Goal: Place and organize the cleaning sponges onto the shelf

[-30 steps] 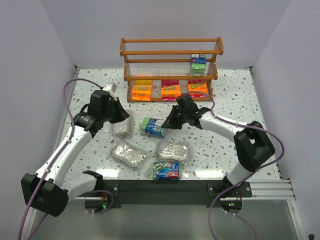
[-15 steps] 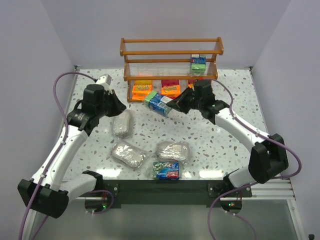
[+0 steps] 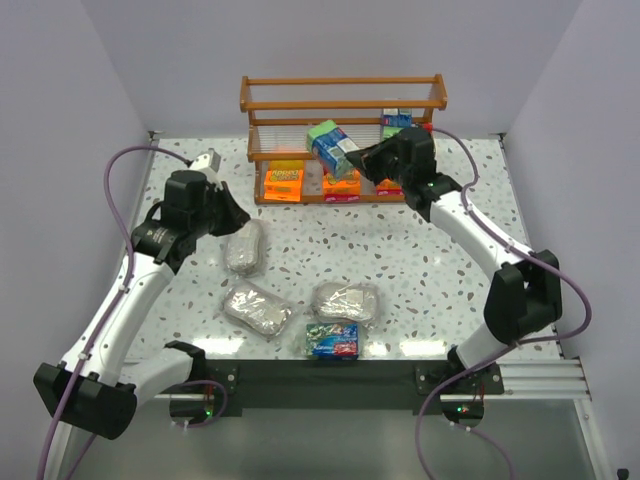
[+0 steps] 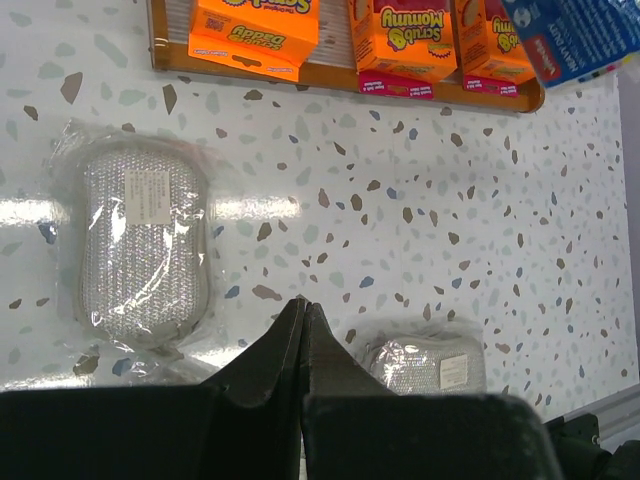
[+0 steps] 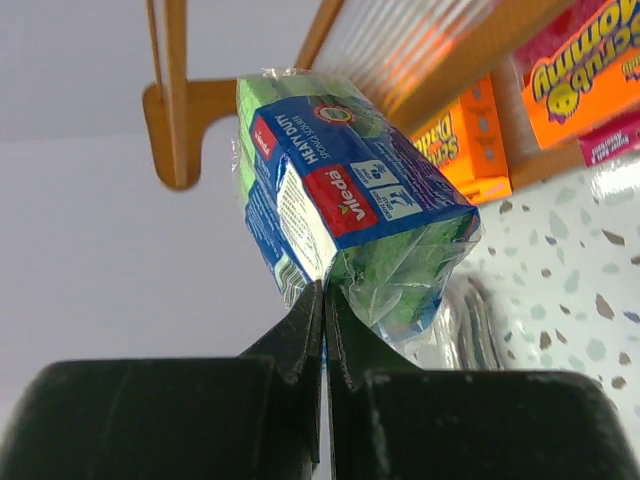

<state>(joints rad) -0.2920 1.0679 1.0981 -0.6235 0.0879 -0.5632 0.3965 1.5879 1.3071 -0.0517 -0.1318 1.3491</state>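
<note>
My right gripper [image 3: 364, 160] is shut on the wrapper edge of a green-and-blue sponge pack [image 3: 335, 148] [image 5: 345, 215], held in the air in front of the middle tier of the wooden shelf [image 3: 340, 82]. Another green pack [image 3: 397, 122] stands on that tier at the right. Three orange-and-pink packs [image 3: 284, 183] [image 4: 255, 30] fill the bottom tier. On the table lie three silvery packs [image 3: 244, 247] [image 3: 257, 308] [image 3: 346, 301] and a further green-and-blue pack [image 3: 332, 340]. My left gripper [image 3: 226, 215] [image 4: 302, 305] is shut and empty, hovering near a silvery pack [image 4: 143, 245].
White walls close in the speckled table [image 3: 450, 250] on the left, back and right. The shelf's top tier holds nothing. A black rail [image 3: 330, 380] with the arm bases runs along the near edge.
My right arm has lifted the green-and-blue pack off the table's middle and carried it back and up to the shelf's middle tier. The left arm drew back slightly to the left.
</note>
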